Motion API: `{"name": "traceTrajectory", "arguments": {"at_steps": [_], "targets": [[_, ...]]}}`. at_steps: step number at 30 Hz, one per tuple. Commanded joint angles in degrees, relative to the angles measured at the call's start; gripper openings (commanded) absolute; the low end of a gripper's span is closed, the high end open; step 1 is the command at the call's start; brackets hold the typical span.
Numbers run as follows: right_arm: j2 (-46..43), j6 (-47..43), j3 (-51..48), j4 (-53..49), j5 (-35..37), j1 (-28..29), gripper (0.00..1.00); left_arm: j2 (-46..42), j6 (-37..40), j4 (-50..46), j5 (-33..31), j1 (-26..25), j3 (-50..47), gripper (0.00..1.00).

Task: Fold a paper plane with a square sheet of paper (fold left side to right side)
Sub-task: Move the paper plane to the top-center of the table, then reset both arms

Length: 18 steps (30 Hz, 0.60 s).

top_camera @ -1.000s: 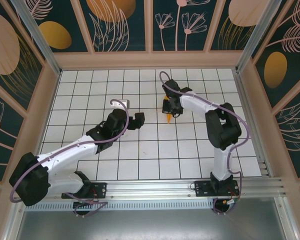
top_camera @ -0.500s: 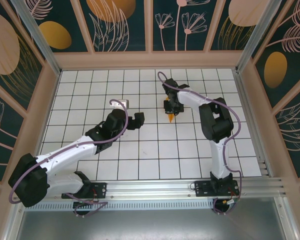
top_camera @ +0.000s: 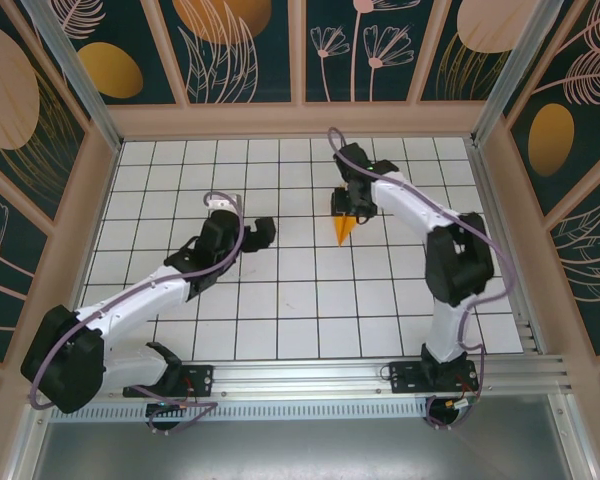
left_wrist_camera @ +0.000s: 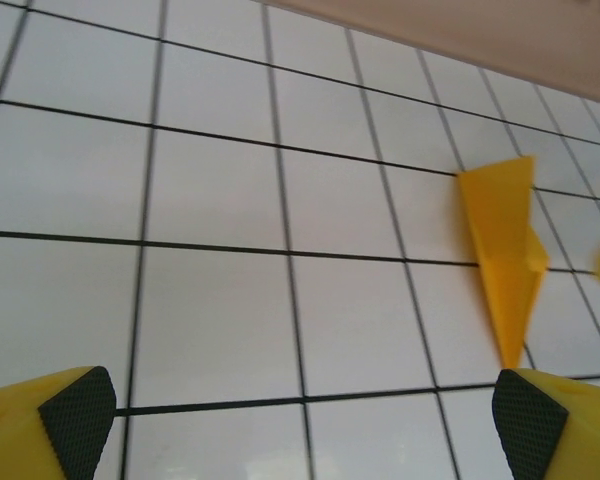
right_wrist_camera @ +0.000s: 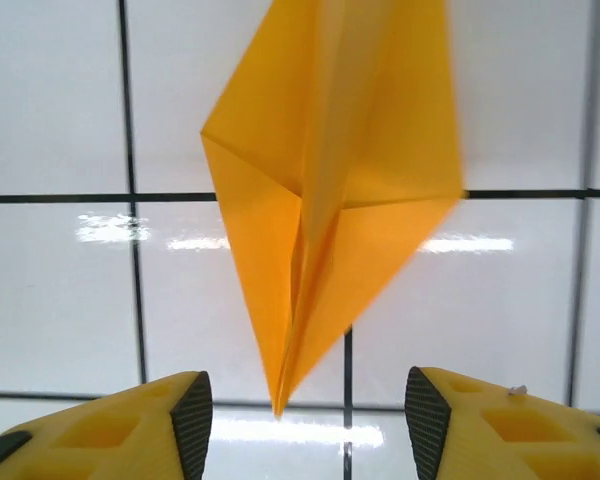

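At the near edge of the white, black-gridded tiled worktop the two white arms are bolted side by side. The left arm reaches diagonally inward, and its left gripper hangs over bare tiles left of centre. Its yellow fingers with black pads stand wide apart with nothing between them. Further in, right of centre, lies the paper plane, a slim dart of bright orange creased paper, flat on the worktop and well apart from the left gripper. In the top view its pointed tip aims toward the near edge, and its wider end sits just under the right gripper. The left wrist camera catches the same plane off to the right on the tiles, beyond the left gripper. In the right wrist view the right gripper is parted. A narrow point of the plane lies in the gap, touching neither pad, so it is not gripped. Beyond the worktop rises a tan frame around dark teal wall panels painted with orange ovals and pale leaves.
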Motion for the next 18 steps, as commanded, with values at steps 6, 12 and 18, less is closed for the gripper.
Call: {"name": "traceTrajectory", "arguments": {"at_steps": [6,12,18], "targets": [[-26.15,3.63,-24.39,16.86,4.61,-8.86,0.74,-4.06,4.06,4.09,-7.25,9.48,-1.30,0.98],[-41.56,1.43,-47.85,40.84,9.42,-17.02,0.99,-9.25,15.38,22.01,-26.14,9.92,-11.73,0.98],[-43.30,-8.59,-64.93,64.91,16.05,-20.43,0.99,-9.11,25.52,32.99,-35.54,11.23,-19.36,0.99]]}}
